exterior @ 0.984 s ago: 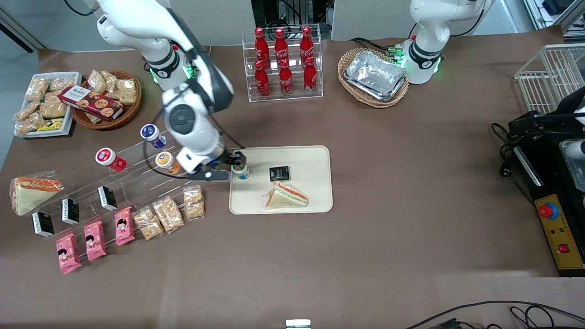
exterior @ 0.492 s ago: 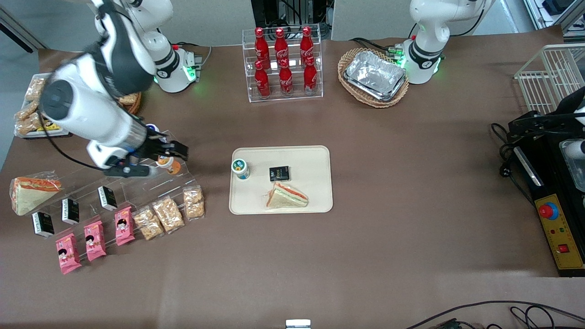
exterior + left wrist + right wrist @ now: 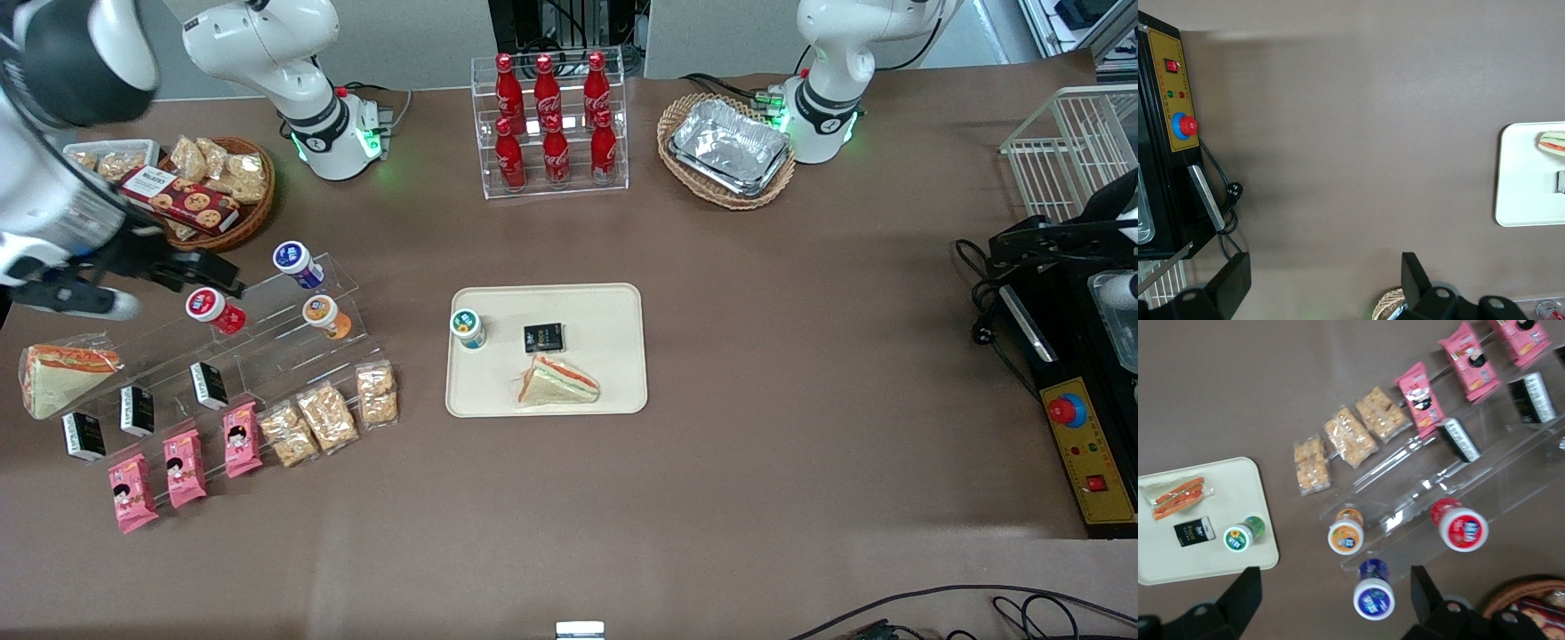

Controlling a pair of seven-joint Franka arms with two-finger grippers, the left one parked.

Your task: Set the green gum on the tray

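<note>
One green gum (green-white lid, teal body) stands upright on tray; gripper jaws apart above the acrylic shelf.

Brown table, even light; white wire rack at edge.

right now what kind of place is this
Likely a lab mock-up of a snack shop: cola bottles in a clear rack, snack packs on clear steps, green gum on a tray. The open gripper hovers over the steps.
</note>
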